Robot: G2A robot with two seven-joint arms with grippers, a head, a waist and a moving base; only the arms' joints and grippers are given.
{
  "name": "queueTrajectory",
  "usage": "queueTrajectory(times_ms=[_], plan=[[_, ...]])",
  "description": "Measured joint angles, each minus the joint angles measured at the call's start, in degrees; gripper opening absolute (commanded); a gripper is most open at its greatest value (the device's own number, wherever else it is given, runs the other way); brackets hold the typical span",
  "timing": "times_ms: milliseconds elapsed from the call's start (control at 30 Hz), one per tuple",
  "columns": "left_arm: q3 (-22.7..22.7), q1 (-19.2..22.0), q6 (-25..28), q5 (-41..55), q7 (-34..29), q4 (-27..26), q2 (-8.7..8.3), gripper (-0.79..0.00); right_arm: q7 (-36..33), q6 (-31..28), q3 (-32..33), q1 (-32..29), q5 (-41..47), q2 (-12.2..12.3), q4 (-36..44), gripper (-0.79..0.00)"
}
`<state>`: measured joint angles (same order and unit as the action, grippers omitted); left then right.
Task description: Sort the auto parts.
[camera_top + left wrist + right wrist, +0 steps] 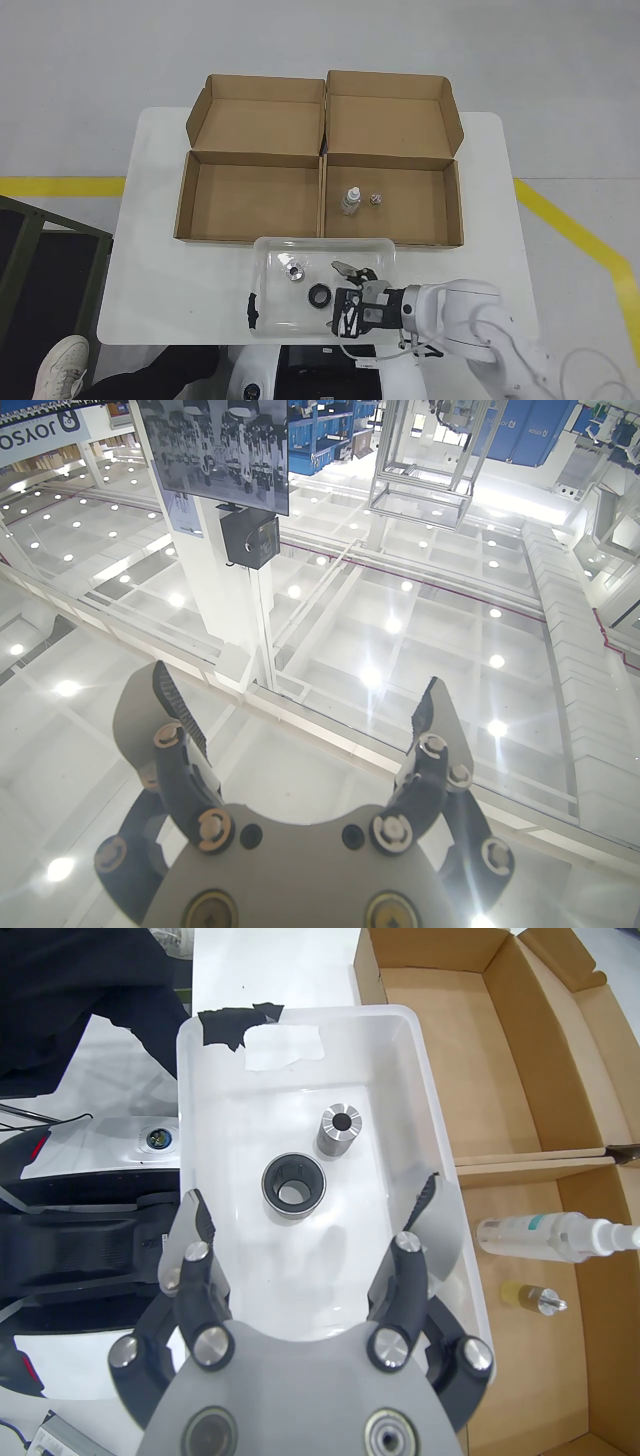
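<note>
Hovering over the clear tray's (430,1078) right part, the right gripper (315,1190) is spread and empty, the black ring (294,1185) and steel cylinder (340,1128) lying left of it, while the left gripper (295,695) is likewise spread.

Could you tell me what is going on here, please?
Auto parts are being sorted. The right tool hangs open over a clear bin holding a black ring and a silver cylinder, gripping neither. A spray bottle and a small part lie in the right cardboard box. The left tool is open, pointing at the ceiling.
</note>
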<state>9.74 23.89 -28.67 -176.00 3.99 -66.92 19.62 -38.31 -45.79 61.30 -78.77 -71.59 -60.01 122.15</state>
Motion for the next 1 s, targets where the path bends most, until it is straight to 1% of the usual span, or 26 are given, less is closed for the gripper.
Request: queueTrajectory(times_ms=[233, 333, 533, 667, 733, 800, 833, 867, 1000], plan=[[0.0, 0.0, 0.0, 0.0, 0.0, 0.0, 0.00, 0.000, 2.3, 0.4, -2.8, 1.9, -3.0, -0.3, -3.6, -0.135], [0.0, 0.0, 0.0, 0.0, 0.0, 0.0, 0.00, 0.000, 2.7, 0.7, -4.3, 3.0, -3.5, -0.6, -5.4, -0.154], [0.0, 0.0, 0.0, 0.0, 0.0, 0.0, 0.00, 0.000, 3.1, 1.8, -7.1, 5.5, -4.0, -1.2, -8.8, -0.154], [0.0, 0.0, 0.0, 0.0, 0.0, 0.0, 0.00, 0.000, 3.4, 2.7, -8.6, 6.7, -4.2, -1.5, -10.5, -0.169], [0.0, 0.0, 0.0, 0.0, 0.0, 0.0, 0.00, 0.000, 3.5, 3.1, -9.1, 7.2, -4.0, -1.7, -11.5, -0.194], [0.0, 0.0, 0.0, 0.0, 0.0, 0.0, 0.00, 0.000, 3.6, 3.4, -9.6, 7.7, -3.9, -1.8, -12.4, -0.243], [0.0, 0.0, 0.0, 0.0, 0.0, 0.0, 0.00, 0.000, 3.6, 3.5, -9.8, 8.0, -3.8, -1.9, -12.8, -0.243], [0.0, 0.0, 0.0, 0.0, 0.0, 0.0, 0.00, 0.000, 3.6, 3.6, -10.0, 8.2, -3.8, -2.0, -13.1, -0.268], [0.0, 0.0, 0.0, 0.0, 0.0, 0.0, 0.00, 0.000, 3.5, 4.0, -10.9, 9.0, -3.7, -2.2, -14.4, -0.305]])
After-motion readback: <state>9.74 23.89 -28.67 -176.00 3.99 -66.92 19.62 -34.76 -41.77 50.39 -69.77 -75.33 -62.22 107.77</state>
